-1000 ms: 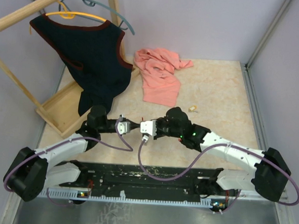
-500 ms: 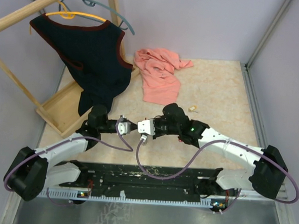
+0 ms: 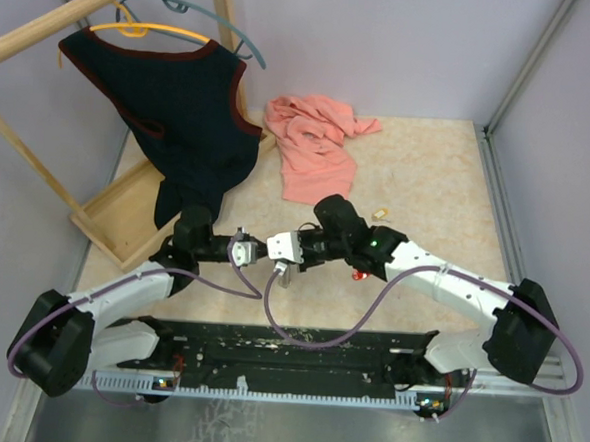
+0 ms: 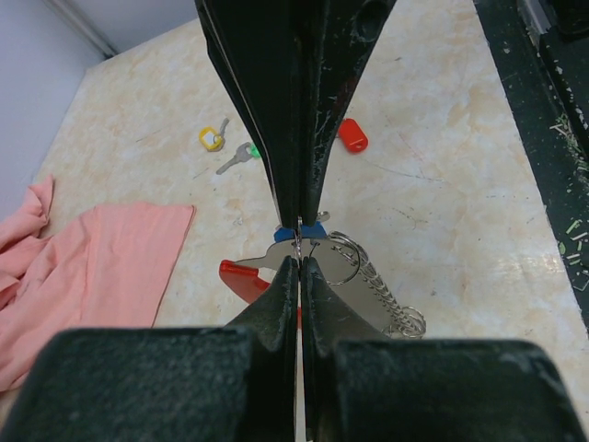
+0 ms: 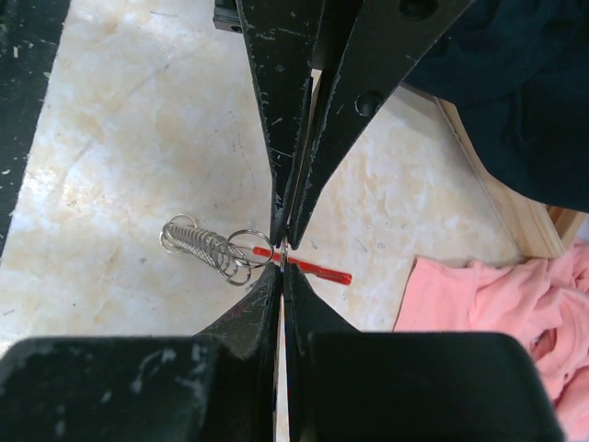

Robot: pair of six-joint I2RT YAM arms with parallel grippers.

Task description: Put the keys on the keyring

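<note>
Mid-table (image 3: 437, 190), toward the near edge: left gripper (image 4: 296, 263) clamped shut on keyring (image 4: 243, 279), right gripper (image 5: 283, 263) pinched shut tip-to-tip against it, hold unclear.

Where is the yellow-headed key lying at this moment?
In the top view the yellow-headed key lies on the table right of centre, just right of the pink cloth; the left wrist view shows a green-headed key beside it.

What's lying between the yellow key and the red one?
A small green-headed key, close beside the yellow one, seen in the left wrist view.
</note>
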